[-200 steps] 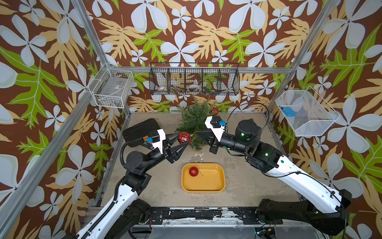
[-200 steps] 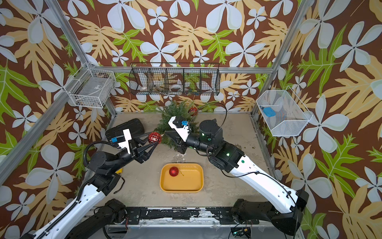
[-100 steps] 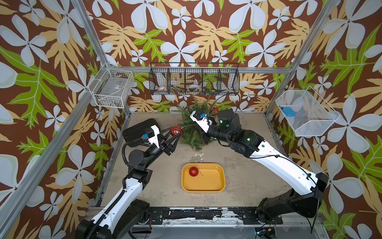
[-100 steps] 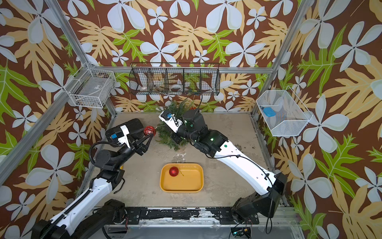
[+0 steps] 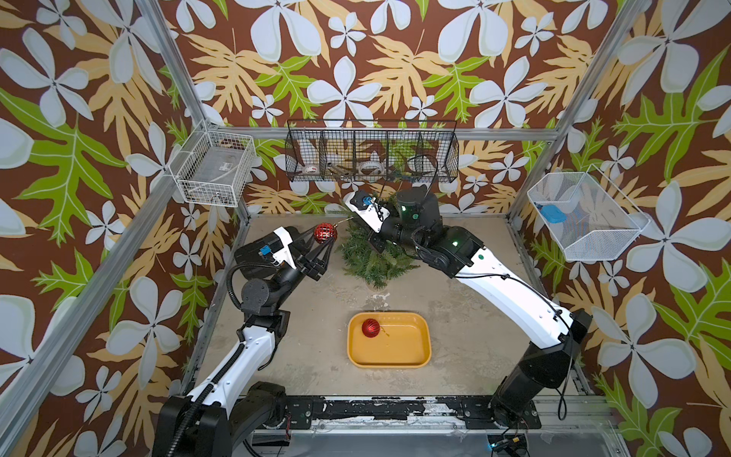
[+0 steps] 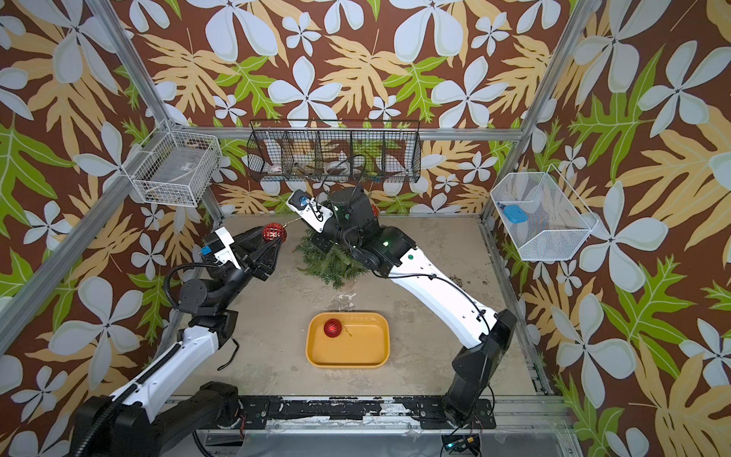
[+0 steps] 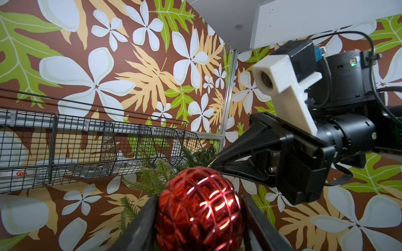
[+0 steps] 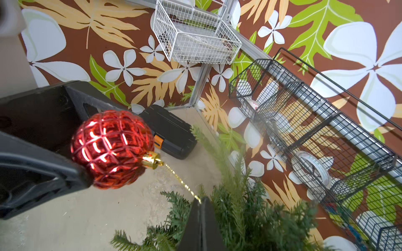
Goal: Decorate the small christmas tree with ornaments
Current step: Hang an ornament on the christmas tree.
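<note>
Now: left tool grasps bauble | right tool clenched on cord | beside tree edge

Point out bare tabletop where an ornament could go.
Bare: between yellow tray and left arm; between tray and small christmas tree. Crowded: beside the tree, where left gripper holds the faceted bauble, right gripper its cord.

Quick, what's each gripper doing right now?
Left gripper: closed on the faceted red bauble.
Right gripper: shut, pinching that bauble's gold string.
</note>
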Controlling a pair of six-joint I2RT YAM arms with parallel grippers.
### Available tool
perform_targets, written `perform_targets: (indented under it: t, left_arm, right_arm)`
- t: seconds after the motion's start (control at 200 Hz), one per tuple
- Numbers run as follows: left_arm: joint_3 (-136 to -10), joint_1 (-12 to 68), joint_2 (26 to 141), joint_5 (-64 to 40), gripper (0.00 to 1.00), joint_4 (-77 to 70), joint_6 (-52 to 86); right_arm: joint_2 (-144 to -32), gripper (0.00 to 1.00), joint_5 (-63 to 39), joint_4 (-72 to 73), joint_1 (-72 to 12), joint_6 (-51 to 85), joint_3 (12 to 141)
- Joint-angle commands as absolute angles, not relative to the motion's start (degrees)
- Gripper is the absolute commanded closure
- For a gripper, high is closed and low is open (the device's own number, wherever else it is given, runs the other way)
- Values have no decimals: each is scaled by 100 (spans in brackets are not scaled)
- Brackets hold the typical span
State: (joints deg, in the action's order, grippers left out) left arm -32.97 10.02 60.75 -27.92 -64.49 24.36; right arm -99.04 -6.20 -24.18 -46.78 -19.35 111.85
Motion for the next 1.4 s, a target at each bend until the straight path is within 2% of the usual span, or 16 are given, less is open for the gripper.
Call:
perform_targets:
  t: [0.0,0.305,1.076,1.396]
  left_arm:
    - [-3366,887,6247,-2836,76,-7140,2562]
    - [-3472,716,6731,-2961,77,-7598,2494]
    - [-3502,553,6928,-2765,80,-7576,2505]
    - [-3428,318,7264,-2951,82,-8184,2956]
  right_arm:
    - [-10141,100,-615,-2556,-4682,-2107,11559]
    - [-10767,100,-645,-2923,-4685,-2329,12507]
    - [-11240,100,-24,-3171,-4861,-2628,13076]
    - [-11386,100,0,-3235,-4860,-2661,13270]
